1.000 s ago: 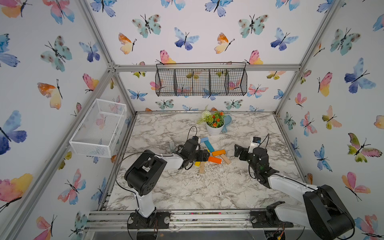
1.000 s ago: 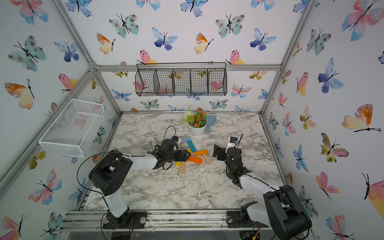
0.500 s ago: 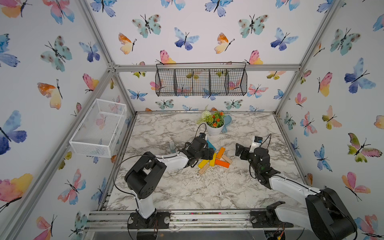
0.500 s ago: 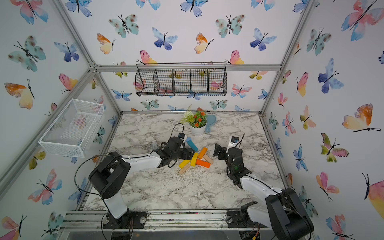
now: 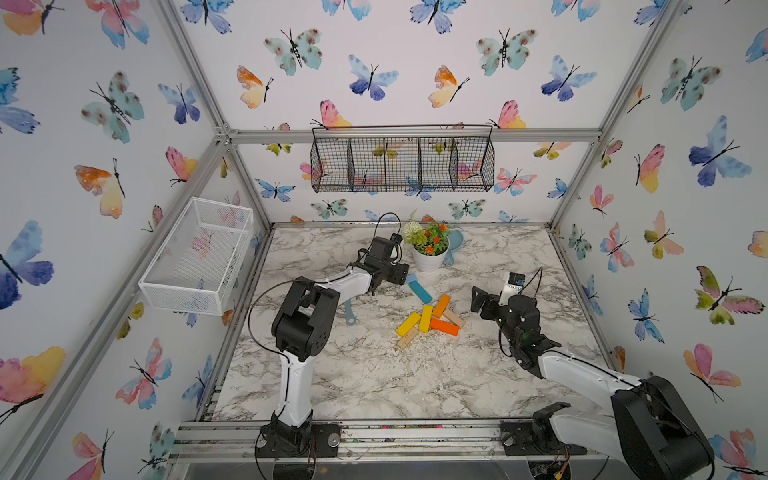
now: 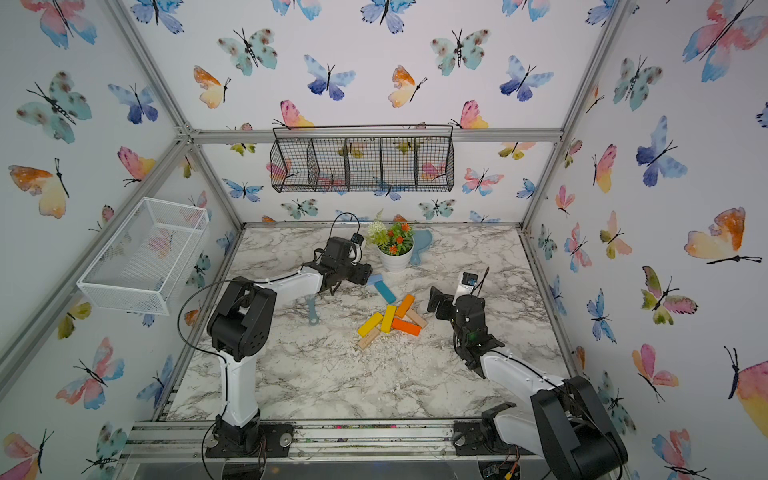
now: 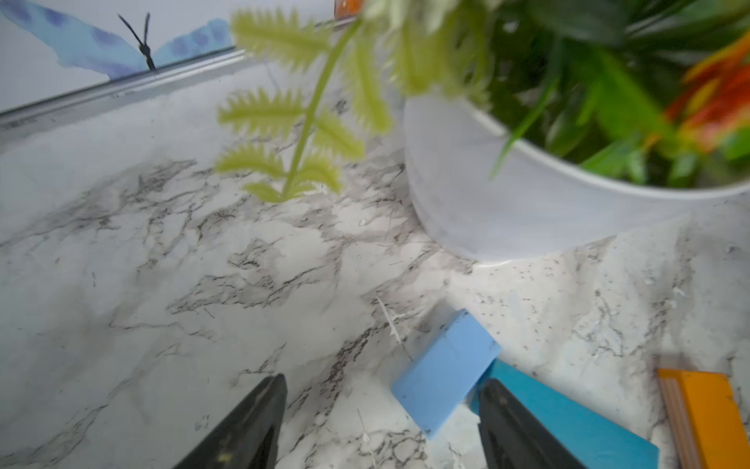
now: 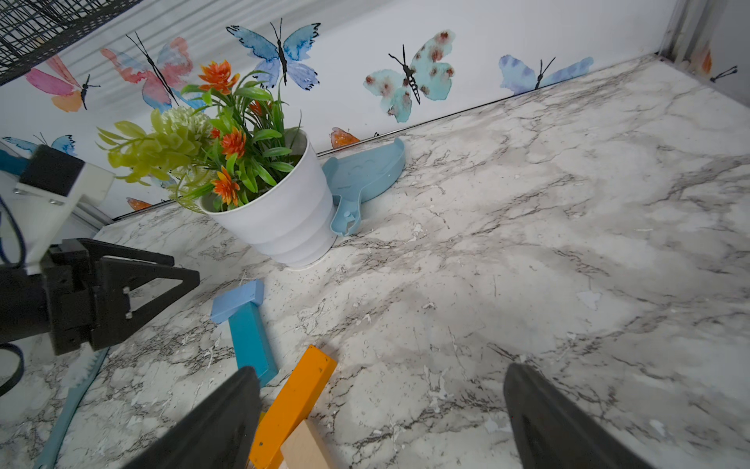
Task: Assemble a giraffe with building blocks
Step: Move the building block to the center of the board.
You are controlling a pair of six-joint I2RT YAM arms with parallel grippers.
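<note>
— Where's the giraffe (image 5: 417,289)?

— Only head and neck so far. A small light-blue wooden bar (image 7: 446,377) sits crosswise, touching the end of a teal wooden bar (image 7: 568,418), just beside the white plastic flower pot (image 7: 507,203). The yellow bars (image 5: 408,324), orange bars (image 5: 444,327) and plain-wood bars (image 5: 407,339) lie heaped nearby.

— And the hands?

— The left gripper (image 7: 381,381) has its jaws apart and holds nothing, with one finger beside the blue bar (squaring the head, I'd guess). The right gripper (image 8: 380,369) gapes empty at the heap's edge.

— Any room?

— It's tight by the pot. The marble tabletop (image 5: 374,374) is bare toward the front, where body and legs could go.
</note>
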